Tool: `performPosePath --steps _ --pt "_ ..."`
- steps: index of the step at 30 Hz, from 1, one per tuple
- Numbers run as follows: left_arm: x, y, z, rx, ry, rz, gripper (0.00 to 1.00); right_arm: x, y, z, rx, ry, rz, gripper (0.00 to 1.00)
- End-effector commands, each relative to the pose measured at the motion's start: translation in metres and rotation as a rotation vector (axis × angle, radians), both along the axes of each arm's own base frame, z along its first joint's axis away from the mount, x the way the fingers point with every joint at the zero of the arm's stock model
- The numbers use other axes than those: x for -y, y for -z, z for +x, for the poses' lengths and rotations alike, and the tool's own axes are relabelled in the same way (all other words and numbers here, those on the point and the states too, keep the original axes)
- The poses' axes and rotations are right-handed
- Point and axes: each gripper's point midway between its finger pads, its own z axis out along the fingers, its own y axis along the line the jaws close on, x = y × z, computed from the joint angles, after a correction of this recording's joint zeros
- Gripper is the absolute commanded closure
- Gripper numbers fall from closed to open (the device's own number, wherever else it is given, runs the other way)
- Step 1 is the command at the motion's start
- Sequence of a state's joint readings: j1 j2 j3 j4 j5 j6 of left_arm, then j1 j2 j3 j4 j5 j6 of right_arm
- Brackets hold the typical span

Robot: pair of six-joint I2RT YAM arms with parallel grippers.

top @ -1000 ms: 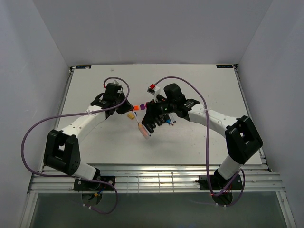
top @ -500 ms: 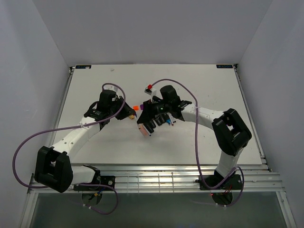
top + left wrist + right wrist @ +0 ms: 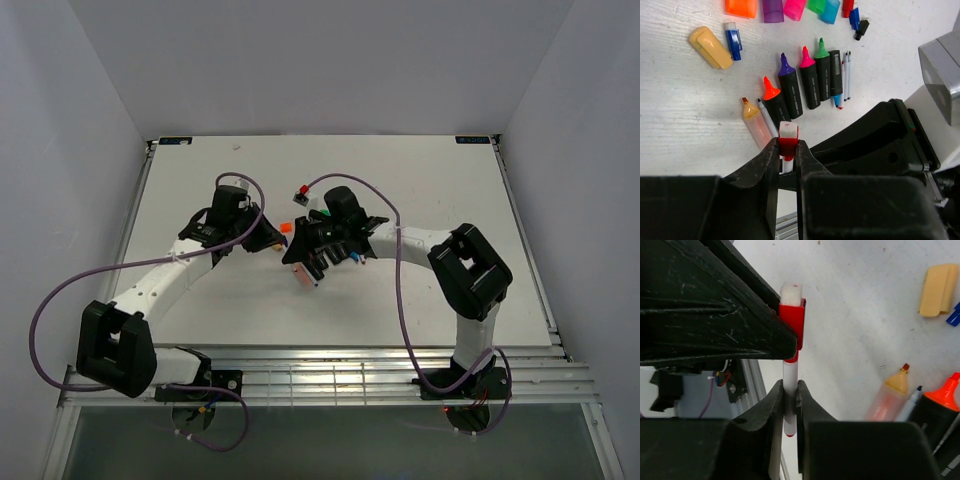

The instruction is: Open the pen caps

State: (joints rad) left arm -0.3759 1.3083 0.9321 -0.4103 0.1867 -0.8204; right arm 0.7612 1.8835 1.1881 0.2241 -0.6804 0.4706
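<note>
Together, the left claw [image 3: 788, 150] pinches the red cap [image 3: 788, 143] of a thin white pen [image 3: 789, 371] while the right claw [image 3: 790, 397] is clamped on its barrel. The two meet tip to tip over the middle of the table [image 3: 430, 190], well apart from every edge, with bare surface on the far and right sides. Below them a row of uncapped highlighters [image 3: 800, 90] lies close together, and beyond it loose caps [image 3: 773, 9] and a yellow cap [image 3: 710, 46] crowd the table.
</note>
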Motion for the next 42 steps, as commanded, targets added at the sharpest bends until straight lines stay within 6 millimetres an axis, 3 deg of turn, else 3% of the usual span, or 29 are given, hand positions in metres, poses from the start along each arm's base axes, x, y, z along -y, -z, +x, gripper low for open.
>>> performPosePath --steps 1,2,3,4,6,7,8,12,14,15,17,19,21,25,32,42 --pt "-0.005 -0.007 0.011 -0.031 -0.043 0.061 1.00 -0.005 -0.002 0.022 0.139 0.064 -0.053 0.92" --pt "-0.011 -0.003 0.013 -0.054 -0.060 0.095 1.00 0.004 0.003 0.023 0.159 0.106 -0.142 0.92" --pt "-0.017 0.003 0.012 -0.097 -0.076 0.135 1.00 0.018 0.013 0.051 0.267 0.268 -0.278 0.92" --pt "-0.017 -0.001 0.019 -0.093 -0.086 0.137 1.00 0.020 0.017 0.045 0.341 0.294 -0.373 0.92" --pt "-0.021 0.007 0.029 -0.131 -0.095 0.104 1.00 0.051 0.018 0.069 0.524 0.460 -0.592 0.92" --pt "-0.018 0.005 0.032 -0.138 -0.085 0.080 1.00 0.050 0.018 0.063 0.578 0.468 -0.630 0.92" --pt "-0.020 0.010 0.036 -0.159 -0.089 0.077 1.00 0.063 0.014 0.071 0.665 0.528 -0.712 0.92" --pt "-0.025 0.007 0.044 -0.176 -0.102 0.045 1.00 0.069 0.015 0.061 0.775 0.559 -0.789 0.92" --pt "-0.035 0.007 0.045 -0.171 -0.127 0.065 1.00 0.064 0.015 0.054 0.750 0.525 -0.744 0.92" --pt "-0.038 0.003 0.043 -0.157 -0.135 0.063 1.00 0.045 0.021 0.038 0.668 0.408 -0.645 0.92" --pt "-0.046 0.003 0.043 -0.147 -0.152 0.063 1.00 0.032 0.017 0.021 0.587 0.320 -0.486 0.92" --pt "-0.052 0.007 0.039 -0.135 -0.160 0.080 1.00 0.004 0.005 -0.009 0.510 0.184 -0.285 0.92" --pt "-0.058 0.018 0.034 -0.147 -0.161 0.119 1.00 -0.010 0.005 -0.029 0.441 0.070 -0.227 0.92" --pt "-0.063 0.038 0.024 -0.164 -0.160 0.142 1.00 -0.019 0.026 -0.029 0.394 0.033 -0.265 0.92" --pt "-0.061 0.080 0.013 -0.243 -0.129 0.151 1.00 -0.012 0.056 -0.024 0.366 0.075 -0.340 0.91" --pt "-0.062 0.110 0.015 -0.296 -0.133 0.179 0.94 -0.005 0.090 -0.010 0.366 0.100 -0.448 0.80"
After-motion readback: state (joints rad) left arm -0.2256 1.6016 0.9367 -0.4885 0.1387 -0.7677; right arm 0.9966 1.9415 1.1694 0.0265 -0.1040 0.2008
